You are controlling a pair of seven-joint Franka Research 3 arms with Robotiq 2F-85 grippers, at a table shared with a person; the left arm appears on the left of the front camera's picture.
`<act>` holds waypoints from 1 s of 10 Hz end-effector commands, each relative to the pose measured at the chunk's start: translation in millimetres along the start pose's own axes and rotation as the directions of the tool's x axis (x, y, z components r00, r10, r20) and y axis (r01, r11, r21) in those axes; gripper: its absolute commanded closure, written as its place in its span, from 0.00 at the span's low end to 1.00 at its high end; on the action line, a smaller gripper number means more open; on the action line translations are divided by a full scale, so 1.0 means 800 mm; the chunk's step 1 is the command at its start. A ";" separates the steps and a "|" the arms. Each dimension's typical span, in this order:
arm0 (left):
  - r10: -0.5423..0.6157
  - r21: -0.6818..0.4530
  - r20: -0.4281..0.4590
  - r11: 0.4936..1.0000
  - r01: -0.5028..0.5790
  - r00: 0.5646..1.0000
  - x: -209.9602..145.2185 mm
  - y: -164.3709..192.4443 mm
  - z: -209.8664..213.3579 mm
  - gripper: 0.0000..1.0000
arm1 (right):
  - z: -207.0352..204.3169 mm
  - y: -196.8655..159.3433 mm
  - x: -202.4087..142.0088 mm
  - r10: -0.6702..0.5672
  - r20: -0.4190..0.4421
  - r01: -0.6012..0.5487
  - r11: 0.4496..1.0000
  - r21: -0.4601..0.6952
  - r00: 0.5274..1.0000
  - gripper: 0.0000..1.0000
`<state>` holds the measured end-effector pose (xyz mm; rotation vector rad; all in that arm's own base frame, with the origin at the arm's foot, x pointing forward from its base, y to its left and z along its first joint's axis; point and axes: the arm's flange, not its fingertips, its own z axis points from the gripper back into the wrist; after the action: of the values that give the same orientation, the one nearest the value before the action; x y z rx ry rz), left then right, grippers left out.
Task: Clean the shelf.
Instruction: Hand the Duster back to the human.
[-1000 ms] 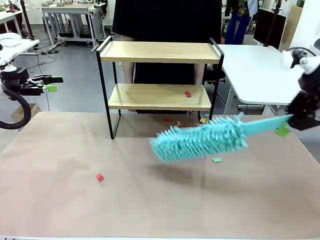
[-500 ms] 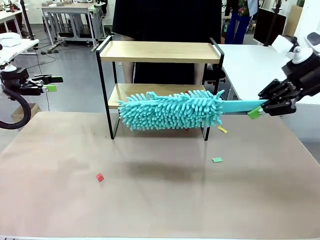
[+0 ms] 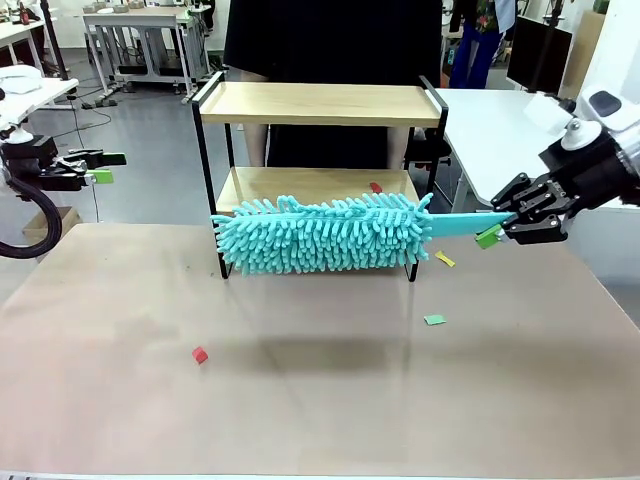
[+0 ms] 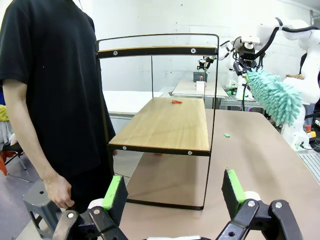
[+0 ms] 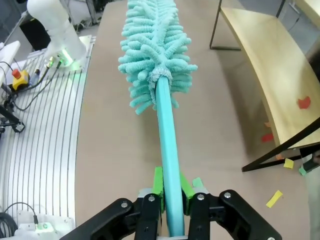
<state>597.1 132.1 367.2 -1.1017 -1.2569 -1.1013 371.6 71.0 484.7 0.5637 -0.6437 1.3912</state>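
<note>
**Duster held level in front of the shelf's lower board**

At the far middle of the brown table (image 3: pixel 120 400) stands the shelf (image 3: pixel 318 104), a two-tier rack of light wooden boards in a thin black frame with raised end rails. A person in a black top (image 3: pixel 330 40) stands just behind the shelf, one hand (image 4: pixel 58 191) hanging beside its end in the left wrist view.

In front of the shelf's lower board, a teal fluffy duster (image 3: pixel 320 235) lies level in the air, its head spanning almost the whole width between the shelf's front legs. Its flat teal handle (image 3: pixel 465 222) runs out past the shelf's right end to the right gripper (image 3: pixel 500 228), whose green pads (image 5: pixel 158 181) are clamped tight on that handle.

On the shelf's lower board, near its right end, lies a small red scrap (image 3: pixel 376 187). On the table to the right of the shelf's right leg lies a yellow scrap (image 3: pixel 444 259), and nearer the camera than that a green scrap (image 3: pixel 434 320). Well in front of the shelf's left leg lies another red scrap (image 3: pixel 200 354).

Well off to the left of the shelf, beyond the table's edge, the left gripper (image 3: pixel 103 167) hangs with its fingers spread wide and nothing between them; its wrist view looks along the shelf from its end.
</note>
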 end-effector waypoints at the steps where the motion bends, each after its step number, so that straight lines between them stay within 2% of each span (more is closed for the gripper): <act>1: 0.000 0.000 0.000 1.000 0.000 1.000 0.000 0.000 0.000 0.00 | 0.002 0.007 0.008 0.031 0.028 -0.031 1.000 -0.007 0.999 0.88; 3: 0.027 0.012 0.032 1.000 -0.027 0.999 0.019 -0.069 0.002 0.00 | 0.002 0.007 0.008 0.031 0.028 -0.031 1.000 -0.007 0.999 0.88; 6: -0.027 0.051 0.034 0.998 0.025 0.999 0.043 -0.179 -0.013 0.00 | 0.002 0.007 0.008 0.031 0.028 -0.031 1.000 -0.007 0.999 0.88; 7: -0.036 0.099 0.032 0.995 0.033 0.999 0.045 -0.211 -0.021 0.00 | 0.002 0.007 0.008 0.031 0.028 -0.031 1.000 -0.007 0.999 0.88; 10: 0.034 0.142 0.100 0.989 -0.048 0.994 0.013 -0.252 -0.070 0.00 | 0.002 0.007 0.008 0.031 0.028 -0.031 1.000 -0.007 0.999 0.88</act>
<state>404.9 64.2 380.6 -1.0961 -1.3235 -0.9515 365.4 74.9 491.2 0.5514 -0.6402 1.3947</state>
